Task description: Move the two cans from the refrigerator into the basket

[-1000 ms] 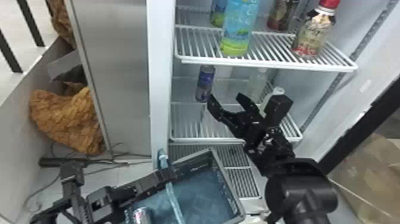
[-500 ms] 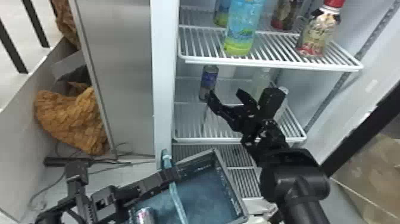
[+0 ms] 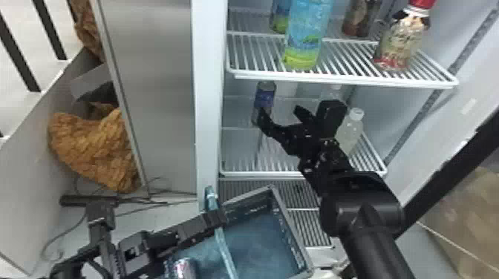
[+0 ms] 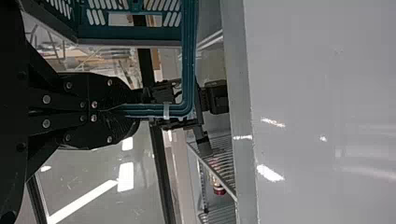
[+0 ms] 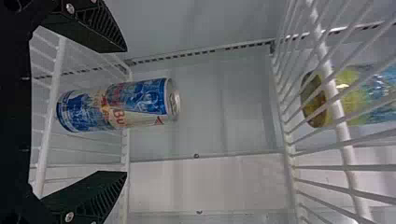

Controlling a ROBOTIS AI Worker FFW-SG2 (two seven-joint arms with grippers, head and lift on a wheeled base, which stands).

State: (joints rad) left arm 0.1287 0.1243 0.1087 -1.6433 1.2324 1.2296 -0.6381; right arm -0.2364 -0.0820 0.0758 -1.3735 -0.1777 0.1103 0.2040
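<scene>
- head view: you have one can standing upright on the lower wire shelf of the refrigerator, toward the left side of that shelf.
- your other can, silver with some red, is in the basket in front of the refrigerator.
- your right gripper is up at the lower shelf, its fingers spread wide apart, near the standing can.
- in the right wrist view, your right gripper has nothing between its fingertips; the blue and silver can is just past them, its lid toward the upper shelf.
- your left gripper is low at the basket, on the basket handle.
- in the left wrist view, you can see the fingers of your left gripper brought together, clamped on that teal handle.
- above the standing can, you have a blue and green bottle and a red-capped bottle on the upper shelf.
- you also have a pale bottle with a white cap on the lower shelf, partly behind the right gripper.
</scene>
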